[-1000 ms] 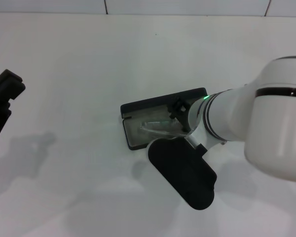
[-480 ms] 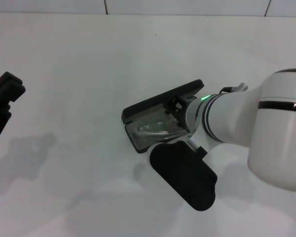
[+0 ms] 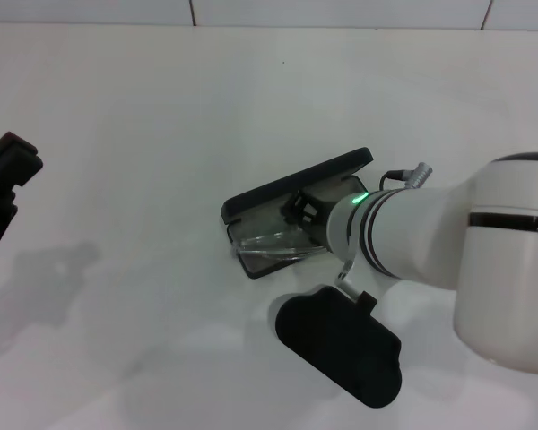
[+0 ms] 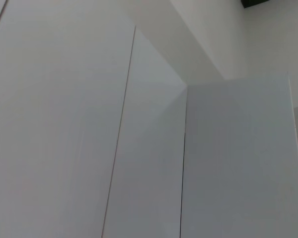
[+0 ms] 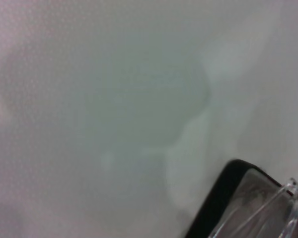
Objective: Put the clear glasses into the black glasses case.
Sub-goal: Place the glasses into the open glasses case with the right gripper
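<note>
The black glasses case sits mid-table with its lid tilted up off the table, partway over the tray. The clear glasses are over the case, one end jutting past its left rim. My right gripper is at the case, just beneath the raised lid and above the glasses. In the right wrist view, a rounded corner of the case shows with a clear tip of the glasses over the rim. My left gripper hangs parked at the table's far left, away from the case.
A black oblong part of my right arm hovers in front of the case. The white table runs back to a tiled wall. The left wrist view holds only white panels.
The case lid has stayed raised off the table at about the same tilt. My right gripper has moved left along the case under the lid. The left arm barely moved.
</note>
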Available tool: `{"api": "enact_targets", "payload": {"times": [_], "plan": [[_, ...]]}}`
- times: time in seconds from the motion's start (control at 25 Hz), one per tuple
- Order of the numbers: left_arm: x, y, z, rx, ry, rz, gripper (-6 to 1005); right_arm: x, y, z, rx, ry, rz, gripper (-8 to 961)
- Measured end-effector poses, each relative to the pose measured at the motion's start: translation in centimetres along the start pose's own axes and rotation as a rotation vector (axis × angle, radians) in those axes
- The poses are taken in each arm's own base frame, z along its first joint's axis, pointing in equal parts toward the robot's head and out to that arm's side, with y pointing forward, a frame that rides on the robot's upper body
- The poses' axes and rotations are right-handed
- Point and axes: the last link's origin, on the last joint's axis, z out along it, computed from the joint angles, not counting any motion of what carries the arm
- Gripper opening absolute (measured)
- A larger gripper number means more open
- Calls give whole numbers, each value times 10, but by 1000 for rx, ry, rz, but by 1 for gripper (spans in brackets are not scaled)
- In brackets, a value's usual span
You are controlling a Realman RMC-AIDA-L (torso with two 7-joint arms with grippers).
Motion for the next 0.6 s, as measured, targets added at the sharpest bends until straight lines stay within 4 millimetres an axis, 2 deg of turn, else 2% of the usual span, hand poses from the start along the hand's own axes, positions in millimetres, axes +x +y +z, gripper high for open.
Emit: {"api": "enact_targets", "payload": {"times": [0.6], "plan": [[0, 0, -1, 4, 0, -1, 93, 5, 4, -1, -23, 15, -97, 333]]}}
